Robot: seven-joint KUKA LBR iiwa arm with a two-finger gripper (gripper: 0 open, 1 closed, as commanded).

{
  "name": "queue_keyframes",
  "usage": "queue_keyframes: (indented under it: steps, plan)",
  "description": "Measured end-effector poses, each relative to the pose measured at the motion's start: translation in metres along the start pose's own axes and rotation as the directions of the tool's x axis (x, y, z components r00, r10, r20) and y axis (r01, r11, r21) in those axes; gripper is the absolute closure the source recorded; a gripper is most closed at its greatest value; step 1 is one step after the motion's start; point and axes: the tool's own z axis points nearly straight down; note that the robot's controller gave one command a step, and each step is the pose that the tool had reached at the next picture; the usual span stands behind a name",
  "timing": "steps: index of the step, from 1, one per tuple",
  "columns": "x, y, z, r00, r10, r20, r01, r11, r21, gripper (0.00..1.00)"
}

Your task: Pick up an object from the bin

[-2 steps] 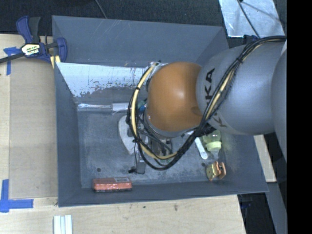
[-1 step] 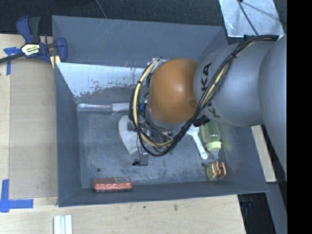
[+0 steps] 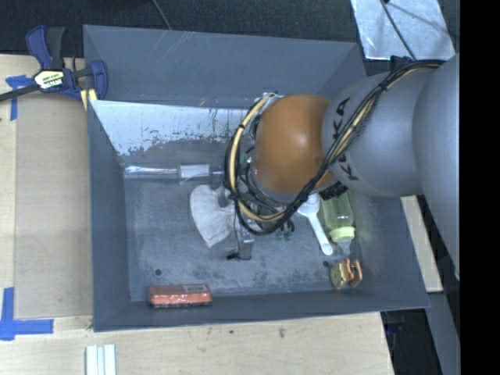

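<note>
Several loose things lie in the grey metal bin [image 3: 109, 233], and we have the gripper [image 3: 242, 250] low over the floor at mid-frame. A crumpled white cloth [image 3: 207, 212] lies just left of its tip, touching or nearly so. Open or closed? We cannot tell. To the right sits a yellow-green plastic bottle [image 3: 341, 217]. A flat copper-coloured bar [image 3: 180, 295] lies at the lower left.

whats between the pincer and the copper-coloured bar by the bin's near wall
Nothing: in the camera view that stretch of bin floor is bare, from the pincer to the copper-coloured bar.
</note>
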Motion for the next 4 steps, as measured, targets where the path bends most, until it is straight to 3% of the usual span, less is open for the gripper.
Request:
queue_keyframes:
  steps: [1, 2, 3, 4]
  plan:
    - [-0.044, -0.012, 0.025, 0.983, -0.184, 0.002, 0.184, 0.983, 0.000, 1.00]
    - [-0.044, -0.012, 0.025, 0.983, -0.185, 0.002, 0.185, 0.983, 0.000, 1.00]
    - [-0.042, 0.027, -0.095, 0.987, -0.160, 0.000, 0.160, 0.987, -0.001, 1.00]
    - [-0.042, 0.026, -0.095, 0.987, -0.159, 0.000, 0.159, 0.987, 0.000, 1.00]
